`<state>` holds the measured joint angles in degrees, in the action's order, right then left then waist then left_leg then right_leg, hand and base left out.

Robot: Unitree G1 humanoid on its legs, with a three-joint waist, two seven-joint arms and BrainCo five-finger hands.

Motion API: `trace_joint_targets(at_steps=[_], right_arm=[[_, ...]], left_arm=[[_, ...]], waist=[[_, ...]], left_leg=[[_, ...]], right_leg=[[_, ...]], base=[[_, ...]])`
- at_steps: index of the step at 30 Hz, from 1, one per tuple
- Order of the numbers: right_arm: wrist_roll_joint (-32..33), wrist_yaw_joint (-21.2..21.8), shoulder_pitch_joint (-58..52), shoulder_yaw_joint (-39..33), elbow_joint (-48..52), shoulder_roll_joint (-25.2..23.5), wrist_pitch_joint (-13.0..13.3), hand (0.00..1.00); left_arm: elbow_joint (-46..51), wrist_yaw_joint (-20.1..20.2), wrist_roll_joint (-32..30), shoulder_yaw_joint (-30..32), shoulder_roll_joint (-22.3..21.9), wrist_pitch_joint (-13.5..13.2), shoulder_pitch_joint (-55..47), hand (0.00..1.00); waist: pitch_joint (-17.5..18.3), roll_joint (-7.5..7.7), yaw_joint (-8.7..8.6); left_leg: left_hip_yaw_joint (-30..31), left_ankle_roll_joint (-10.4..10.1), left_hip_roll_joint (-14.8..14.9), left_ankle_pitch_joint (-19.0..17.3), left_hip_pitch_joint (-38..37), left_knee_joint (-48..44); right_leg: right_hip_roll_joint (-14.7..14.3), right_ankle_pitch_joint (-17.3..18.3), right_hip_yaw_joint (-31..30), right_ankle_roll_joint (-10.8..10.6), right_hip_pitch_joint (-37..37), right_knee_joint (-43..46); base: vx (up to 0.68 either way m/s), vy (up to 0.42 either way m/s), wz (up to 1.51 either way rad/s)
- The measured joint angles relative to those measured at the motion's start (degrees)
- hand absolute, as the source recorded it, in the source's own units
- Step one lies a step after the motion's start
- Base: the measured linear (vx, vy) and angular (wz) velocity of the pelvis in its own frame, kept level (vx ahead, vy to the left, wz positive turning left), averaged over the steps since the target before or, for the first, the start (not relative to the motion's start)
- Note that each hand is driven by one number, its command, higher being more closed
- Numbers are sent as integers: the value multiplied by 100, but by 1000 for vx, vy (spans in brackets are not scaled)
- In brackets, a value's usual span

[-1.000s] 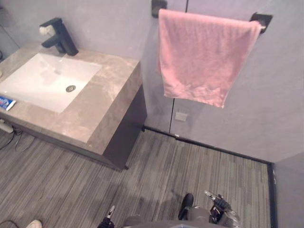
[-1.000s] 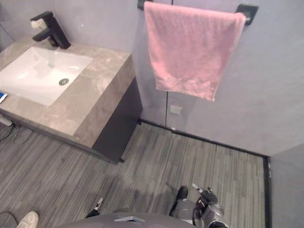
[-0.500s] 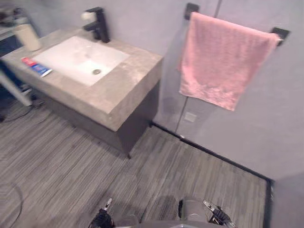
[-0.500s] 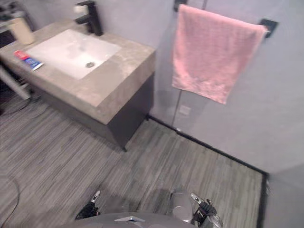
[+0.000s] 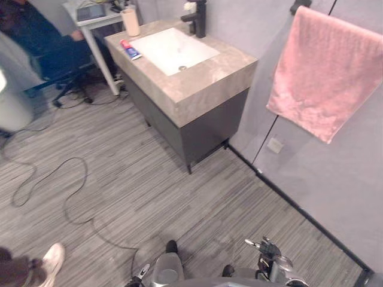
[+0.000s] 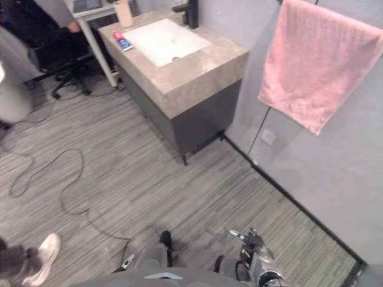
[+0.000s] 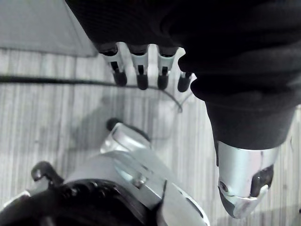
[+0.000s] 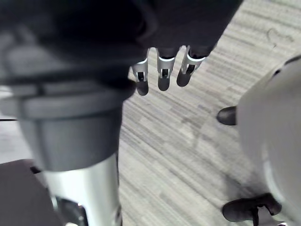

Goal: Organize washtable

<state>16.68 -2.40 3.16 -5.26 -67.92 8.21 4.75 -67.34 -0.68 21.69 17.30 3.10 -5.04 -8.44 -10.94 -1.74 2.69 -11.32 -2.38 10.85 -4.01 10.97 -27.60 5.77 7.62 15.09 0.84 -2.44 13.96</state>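
Floor (image 5: 149, 173) of grey striped planks lies wide and open in the head views, in front of the grey stone worktop (image 5: 209, 81), whose near corner juts into the room. A white rectangular basin (image 5: 173, 51) sits under a black faucet (image 5: 197, 13). A red-and-blue toothpaste tube (image 5: 130, 49) lies left of the basin (print too small to read), with a beige cup (image 5: 130, 22) beyond it. A pink towel (image 5: 329, 72) hangs on the grey wall at right. A person's white shoe (image 5: 52, 260) is at lower left.

Left wrist view: the left robot hand (image 7: 141, 75) hangs over the floor, fingers straight, empty.

Right wrist view: the right robot hand (image 8: 163, 77) has relaxed fingers and holds nothing.
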Motion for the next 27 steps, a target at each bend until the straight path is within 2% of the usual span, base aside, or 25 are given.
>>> trace_joint_targets(at_steps=[1, 2, 3, 5, 6, 7, 8, 10, 11, 14, 16, 18, 21, 24, 27], right_arm=[[-2, 0, -64, -16, -11, 13, -7, 0], [-42, -8, -195, -180, -12, 20, -13, 0], [-44, -15, -288, -493, 6, 0, -8, 0], [-103, -43, -358, -820, -8, -9, -30, 0], [-139, -77, -388, -1222, -23, -75, -49, 0], [-163, -83, -419, -1311, -34, -152, -57, 0], [-200, -82, -498, -1410, -126, -286, -50, 0], [-202, -126, -539, -1609, -214, -264, -55, 0], [-202, -142, -532, -1684, -236, -285, -55, 0], [-200, -136, -559, -1644, -223, -294, -52, 0], [-201, -134, -530, -1467, -195, -298, -50, 0], [-199, -134, -550, -1456, -196, -310, -50, 0], [-197, -120, -576, -1410, -200, -326, -44, 0], [-197, -43, -612, -1333, -209, -351, -32, 0], [-198, 7, -674, -1386, -236, -328, -27, 0]], left_arm=[[4, 0, -13, -1, -6, -7, -31, 0], [1, 0, -35, -1, -12, -12, -53, 0], [-8, 2, -35, -2, -15, -10, -86, 0], [3, 15, -41, -40, -20, -10, -48, 0], [46, 15, -93, -135, 28, -15, 47, 0], [69, 15, -97, -179, 119, -14, 53, 0], [89, 7, -151, -285, 337, -12, 101, 0], [78, 19, -244, -443, 388, -13, 228, 0], [72, 17, -297, -527, 385, -14, 255, 0], [-16, 20, -472, -671, 380, -28, 83, 0], [-37, 25, -612, -699, 396, -32, 51, 0], [-55, 27, -736, -637, 397, -36, 51, 0], [-69, 36, -754, -481, 399, -22, 23, 0], [-82, 81, -757, -144, 397, -3, -67, 0], [-225, 134, -867, -98, 351, 8, -35, 0]], waist=[[3, -4, -24], [24, -41, -83], [53, -87, -126], [86, -125, -230], [85, -88, -296], [116, 12, -297], [244, 219, -402], [232, 172, -424], [215, 210, -361], [251, 236, -370], [258, 282, -380], [262, 303, -380], [287, 350, -376], [377, 481, -352], [496, 369, -360]], left_leg=[[-111, -18, 30, -182, -26, -436], [-281, -61, 177, -493, -187, -1253], [-300, -149, 327, -636, -522, -1744], [-154, -310, 448, -638, -1015, -1608], [-160, -659, 167, -925, -1291, -580], [-158, -646, 45, -934, -1331, -242], [-84, -639, -215, -936, -1485, 677], [73, -516, -405, -1010, -1776, 1812], [61, -287, -600, -843, -1869, 2238], [-8, -208, -854, -746, -1946, 2362], [19, -59, -956, -687, -1938, 2445], [117, -24, -890, -665, -1941, 2424], [265, -54, -771, -649, -1950, 2403], [428, -187, -638, -571, -1930, 2458], [570, -321, -451, -473, -1924, 2619]], right_leg=[[51, -74, 84, 4, 2, -63], [102, -231, 274, 17, 27, -203], [115, -389, 439, -21, 76, -353], [172, -576, 696, -159, 62, -401], [307, -712, 845, -286, -67, -384], [343, -734, 831, -303, -104, -444], [319, -823, 843, -294, -168, -603], [407, -1025, 1050, -348, -236, -722], [545, -1124, 1048, -399, -344, -692], [739, -1347, 860, -483, -320, -759], [768, -1429, 416, -577, -373, -737], [679, -1395, -49, -555, -381, -610], [567, -1224, -265, -579, -409, -328], [425, -929, -362, -588, -340, -389], [223, -859, -227, -575, -192, -706]], base=[[-284, 82, 71], [-251, 156, 81], [-179, 195, 87], [-19, 231, 108], [-57, 253, 119], [-151, 228, 147], [-97, 146, 125], [-132, 242, 104], [-166, 281, 31], [-125, 144, -13], [-99, 94, -5], [-44, 57, 19], [-9, -51, 29], [26, -142, 21], [22, -130, 21]])
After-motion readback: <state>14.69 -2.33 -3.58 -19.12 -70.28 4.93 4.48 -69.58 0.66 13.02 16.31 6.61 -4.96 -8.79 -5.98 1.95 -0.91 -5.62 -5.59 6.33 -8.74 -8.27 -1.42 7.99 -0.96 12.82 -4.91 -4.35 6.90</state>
